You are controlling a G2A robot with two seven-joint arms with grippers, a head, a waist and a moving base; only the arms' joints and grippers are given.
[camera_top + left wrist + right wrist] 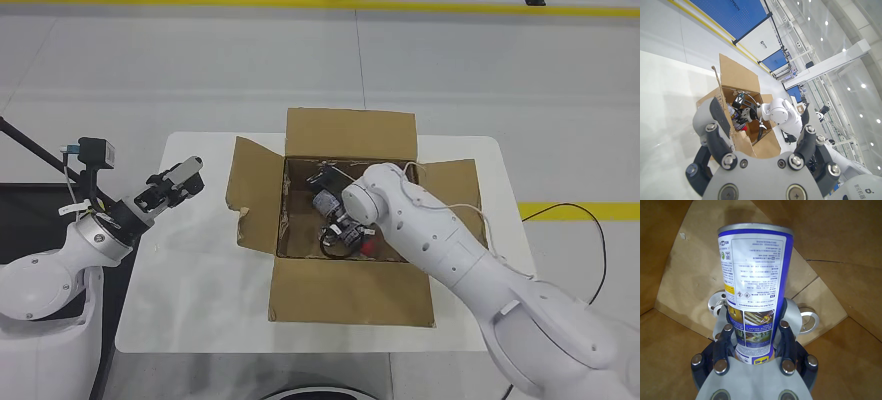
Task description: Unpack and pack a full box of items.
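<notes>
— Right tool (755, 313): what has it got?
— Its jaws are closed snugly on a blue-and-white metal spray can with a red cap (753, 272). They grip the round body nearer one end, so most of the can sticks out past the grip.
— And where is that can?
— Down inside the brown cardboard box with its flaps folded open (350, 290). Whether it touches the box floor, I can't tell. Two silvery metal flange rings (808, 319) lie on that floor, one on either side of it, close by.
— Packing or unpacking?
— Can't say from this. Either way I'd travel straight up or down, well between the box walls. The long free end could catch a wall or a flap if the wrist tilts.
— Slip risk?
— Likely. It's smooth round metal held off-centre, so it may pivot in the grip. Firm squeeze, slow moves, no sudden swings, and clear of those rings.
— Other arm?
— Left tool (761, 107) is wide open and empty, over the white surface (190, 300) near its left edge, apart from the box's left flap. The box sits mid-surface, back flap at the far edge. Best that tool waits there, out of the lift path.
</notes>
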